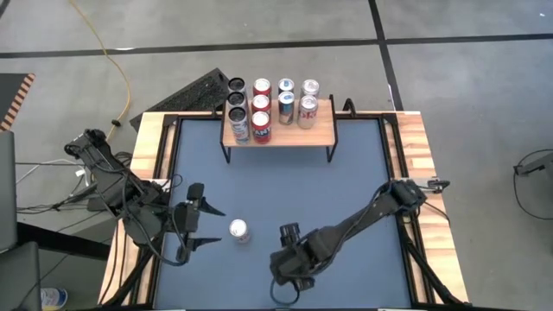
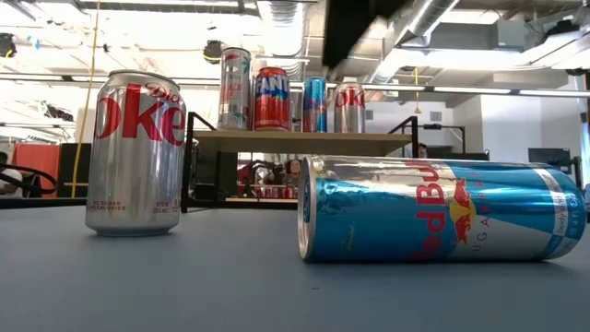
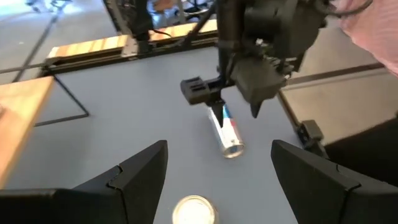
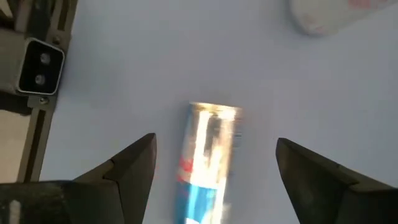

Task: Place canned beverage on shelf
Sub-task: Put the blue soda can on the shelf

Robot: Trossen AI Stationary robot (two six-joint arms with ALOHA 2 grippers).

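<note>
The blue can (image 4: 208, 158) lies on its side on the table under the wide-open right gripper (image 4: 214, 171), far from the shelf (image 1: 278, 134), and could be rolled away if bumped.

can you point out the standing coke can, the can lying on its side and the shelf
Coke can (image 2: 135, 152), low view, on its printed side wall.
Lying can (image 2: 442, 210), low view, on the middle of its blue and silver body.
Shelf (image 1: 321, 131), high view, on a bare part of its wooden top.
</note>
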